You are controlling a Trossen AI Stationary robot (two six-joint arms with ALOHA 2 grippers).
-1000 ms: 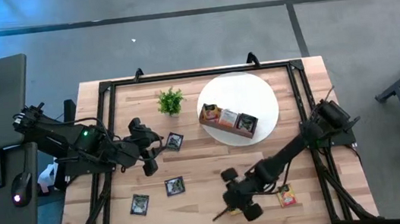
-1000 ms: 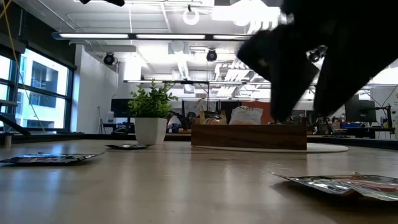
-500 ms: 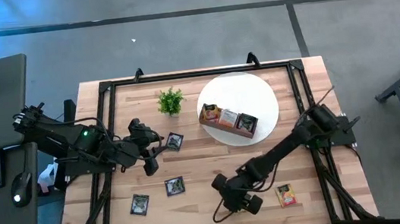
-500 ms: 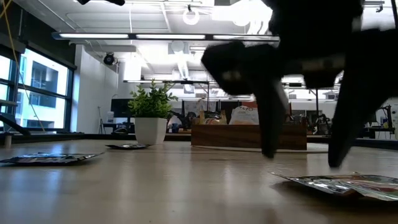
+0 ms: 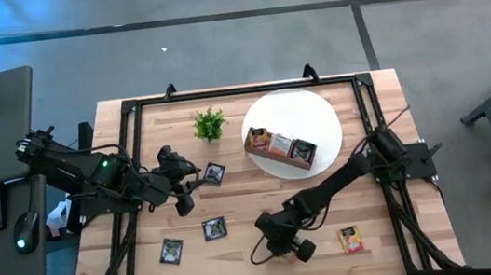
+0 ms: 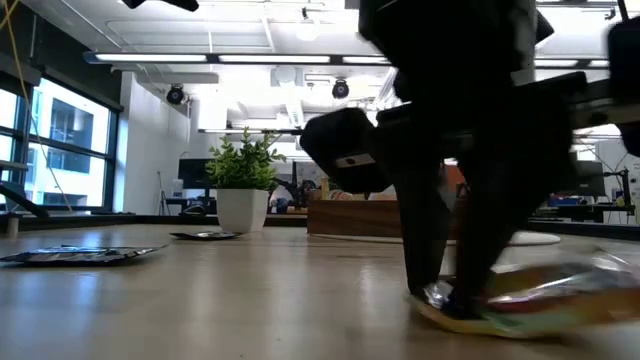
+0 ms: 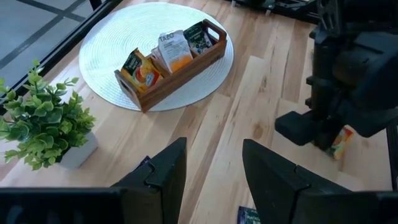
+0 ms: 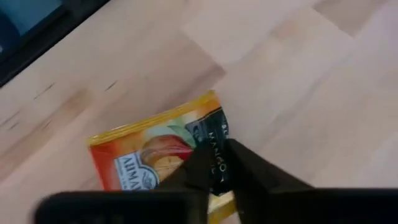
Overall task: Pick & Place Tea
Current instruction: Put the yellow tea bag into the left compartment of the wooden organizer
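While the right gripper (image 8: 219, 163) pinches the edge of a yellow-orange sachet (image 8: 155, 155) flat on the desk (image 5: 243, 189) near the front edge, its fingers nearly closed on the foil, the lift should, I judge, go straight up so the thin packet doesn't slip out. From there the wooden tray (image 7: 171, 65) on the white round mat (image 7: 118, 37) lies well apart, already holding a few sachets. Along that path I see nothing in the way; the potted plant (image 5: 209, 123) stands off to the side. Meanwhile the left gripper (image 7: 211, 168) hovers open near a black sachet (image 5: 214, 172), with two more black sachets (image 5: 192, 240) lying loose toward the front.
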